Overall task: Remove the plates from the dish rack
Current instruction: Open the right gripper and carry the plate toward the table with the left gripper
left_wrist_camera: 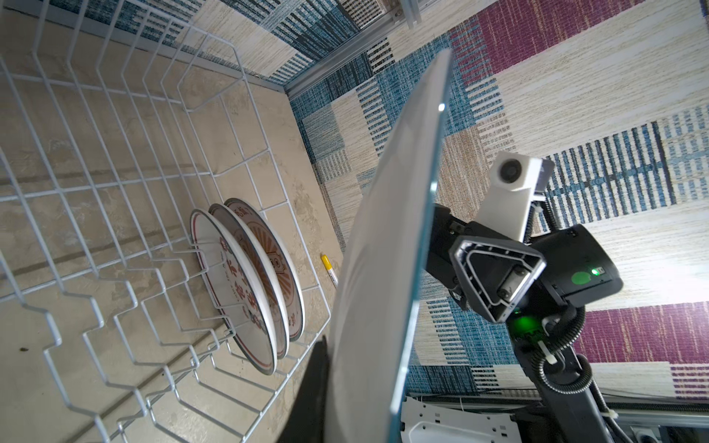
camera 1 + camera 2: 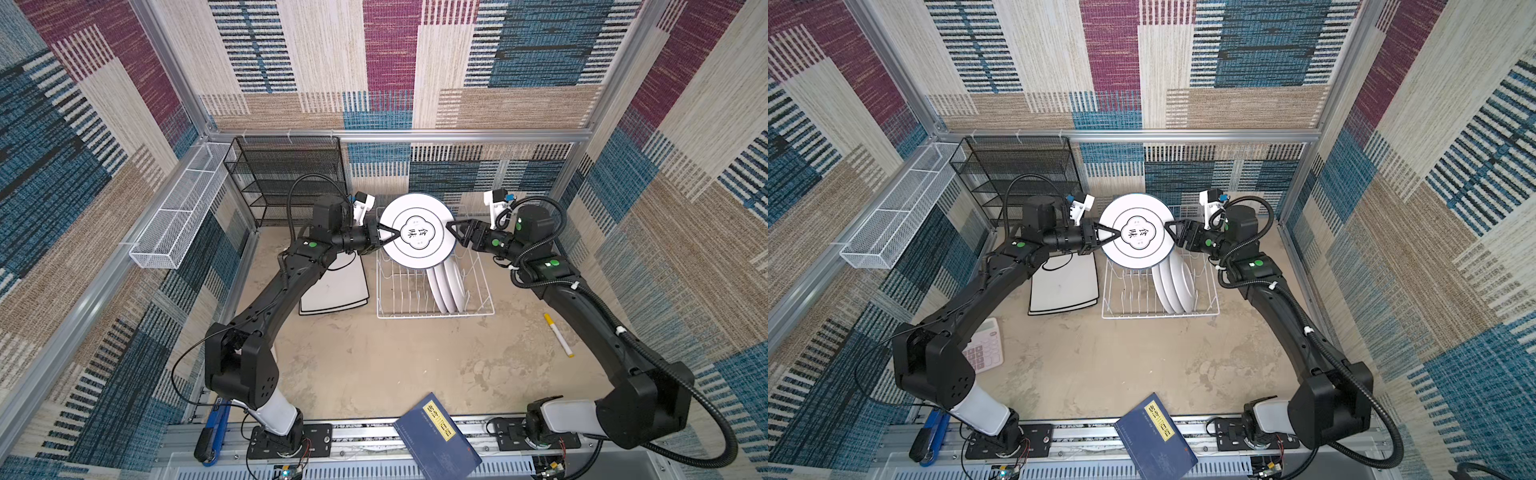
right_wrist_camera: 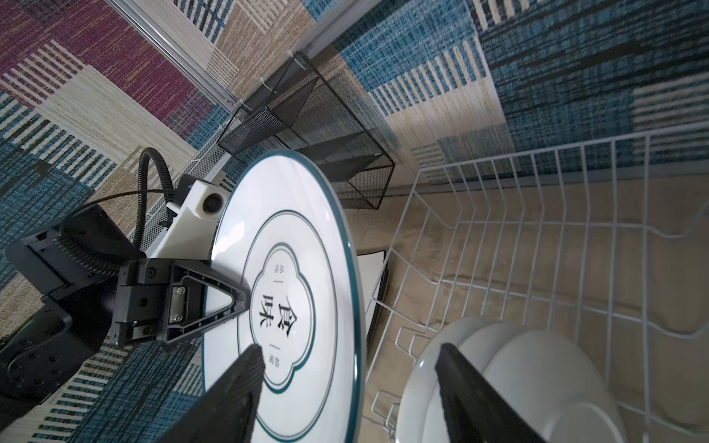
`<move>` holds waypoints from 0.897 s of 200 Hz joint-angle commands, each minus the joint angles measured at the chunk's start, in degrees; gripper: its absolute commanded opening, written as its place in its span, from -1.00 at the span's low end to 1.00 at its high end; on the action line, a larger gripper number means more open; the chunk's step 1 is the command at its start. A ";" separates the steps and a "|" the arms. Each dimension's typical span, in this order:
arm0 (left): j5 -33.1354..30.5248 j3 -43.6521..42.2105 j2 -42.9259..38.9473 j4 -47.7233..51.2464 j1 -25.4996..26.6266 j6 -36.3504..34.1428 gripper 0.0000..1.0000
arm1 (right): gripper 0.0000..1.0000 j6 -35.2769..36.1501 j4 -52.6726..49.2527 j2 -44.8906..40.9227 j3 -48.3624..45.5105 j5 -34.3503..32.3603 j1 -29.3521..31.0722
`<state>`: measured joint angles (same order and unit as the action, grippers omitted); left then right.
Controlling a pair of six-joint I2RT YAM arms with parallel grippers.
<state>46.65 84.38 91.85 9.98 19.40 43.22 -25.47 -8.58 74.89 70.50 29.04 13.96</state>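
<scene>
Over the dish rack (image 2: 415, 316), clear of the tines: one round white plate (image 2: 417, 232) with a teal rim line and printed characters, its face turned toward the overhead camera. Held at one edge by the left end effector (image 2: 392, 236), which is clamped tight on the rim. Right end effector (image 2: 449, 226) spread apart, one finger either side of the opposite rim, gripping nothing as far as the right wrist view shows.

Judged roughly halfway.
- **Done:** two square plates (image 2: 336, 286), stacked flat on the surface just beside the rack's left side.
- **Under way:** the round white plate, out of the rack but not yet set down.
- **Left:** three round plates (image 1: 249, 287) with red-orange prints, standing on edge side by side between the tines, toward the rack's right side in both top views.

Count: six plates in sight, two square and four round; one rack; two end effectors.
</scene>
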 commanded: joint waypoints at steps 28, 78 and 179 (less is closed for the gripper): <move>-1.30 -2.86 -5.84 5.48 -0.49 -2.54 -1.00 | 0.98 14.57 -1.09 -7.06 -1.11 -5.32 -0.01; -1.80 -7.48 -13.23 17.51 -0.94 -7.99 -1.00 | 0.98 28.74 -0.37 -14.04 -6.56 2.59 0.11; -4.38 -33.61 -32.32 25.58 -1.17 -8.66 -1.00 | 0.98 54.71 -14.53 -19.15 -15.09 -0.41 10.26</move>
<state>42.19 54.76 63.18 34.35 18.26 35.40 21.12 -19.53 56.25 57.21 31.29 21.58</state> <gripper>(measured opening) 0.106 0.991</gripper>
